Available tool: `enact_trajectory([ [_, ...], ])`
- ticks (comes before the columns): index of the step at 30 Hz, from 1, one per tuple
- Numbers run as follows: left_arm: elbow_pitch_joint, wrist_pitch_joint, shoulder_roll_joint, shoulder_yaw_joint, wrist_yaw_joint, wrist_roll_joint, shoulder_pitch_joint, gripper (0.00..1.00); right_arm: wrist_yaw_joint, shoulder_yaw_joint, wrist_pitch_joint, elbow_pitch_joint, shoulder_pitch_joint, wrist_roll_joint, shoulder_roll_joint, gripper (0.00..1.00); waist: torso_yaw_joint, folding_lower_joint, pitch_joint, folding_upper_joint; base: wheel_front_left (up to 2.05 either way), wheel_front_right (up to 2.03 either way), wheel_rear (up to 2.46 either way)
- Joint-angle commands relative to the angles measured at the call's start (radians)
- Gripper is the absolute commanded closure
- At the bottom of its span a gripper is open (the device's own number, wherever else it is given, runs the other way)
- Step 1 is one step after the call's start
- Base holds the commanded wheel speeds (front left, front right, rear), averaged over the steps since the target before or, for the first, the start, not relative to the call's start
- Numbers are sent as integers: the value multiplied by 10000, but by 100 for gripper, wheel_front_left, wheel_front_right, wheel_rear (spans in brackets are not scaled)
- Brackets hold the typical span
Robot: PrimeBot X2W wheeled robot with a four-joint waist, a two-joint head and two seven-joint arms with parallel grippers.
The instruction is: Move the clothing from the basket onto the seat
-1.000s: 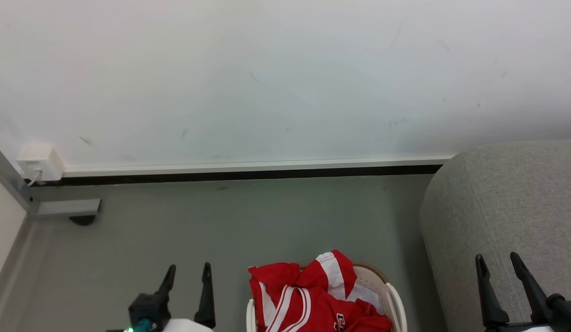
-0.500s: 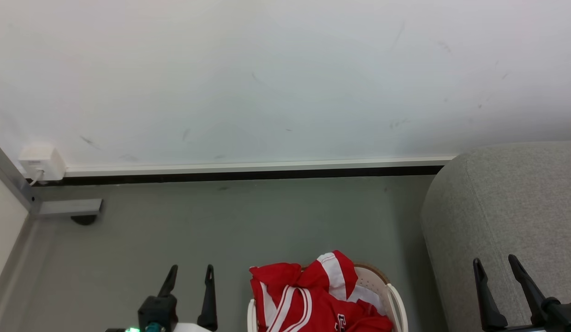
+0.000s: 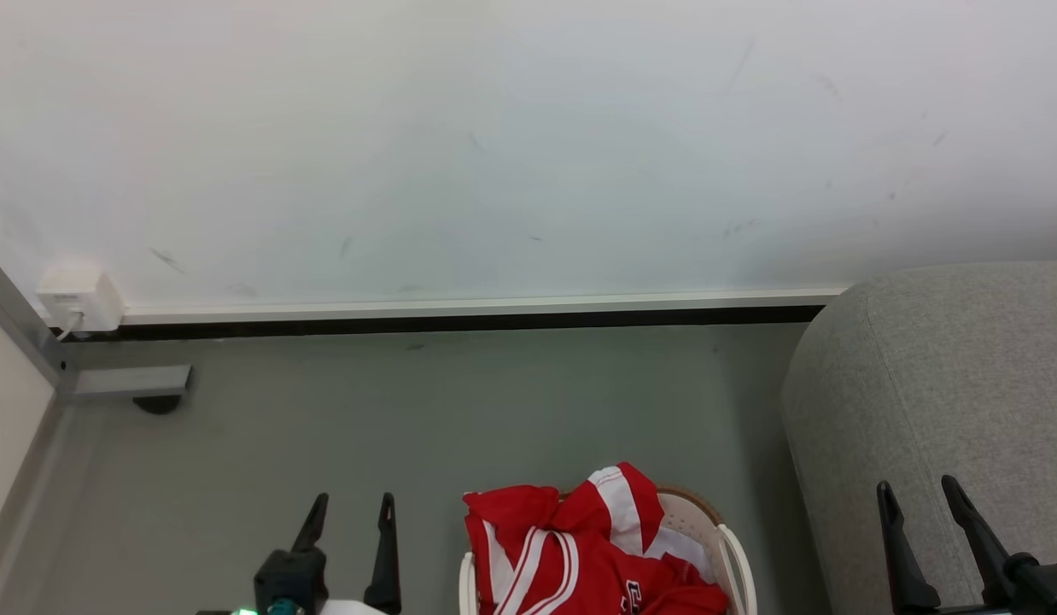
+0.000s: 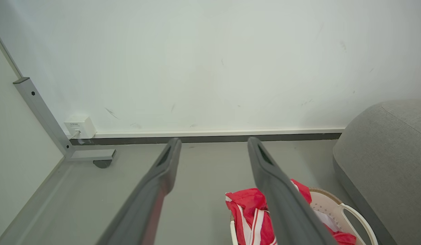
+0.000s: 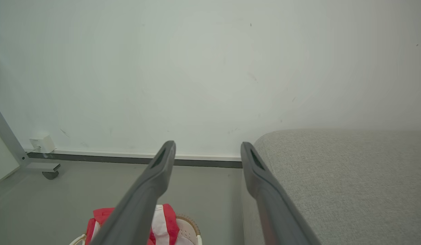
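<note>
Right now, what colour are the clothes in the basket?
Bright red with white stripes: the clothing shows best in the head view.

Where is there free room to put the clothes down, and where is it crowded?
The sofa is bare on top, from the wall to its rounded edge beside the basket. The floor between basket and baseboard is bare too. Crowded: the basket, heaped with red clothing.

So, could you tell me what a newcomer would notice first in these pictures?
The red clothing stands out first, heaped in the basket on the grey floor at the head view's bottom centre. To its right rises the big grey sofa. The left gripper and the right gripper flank the basket, both open and empty.
</note>
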Motion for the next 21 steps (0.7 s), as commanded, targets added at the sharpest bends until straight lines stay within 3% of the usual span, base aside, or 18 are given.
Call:
enact_trajectory([
  [1,26,-11,73,35,16,-103,86,0,-21,-1,-35,46,8,66,-48,0,-12,0,1,0,0,0,0],
  [9,-6,-9,70,70,-2,-46,28,0,-21,201,-35,-37,-215,95,-42,0,-293,0,174,0,0,0,0],
  [21,197,-9,67,-606,27,-160,-1307,0,-21,523,-19,-963,-1093,335,-161,0,-1723,0,1652,0,0,0,0],
])
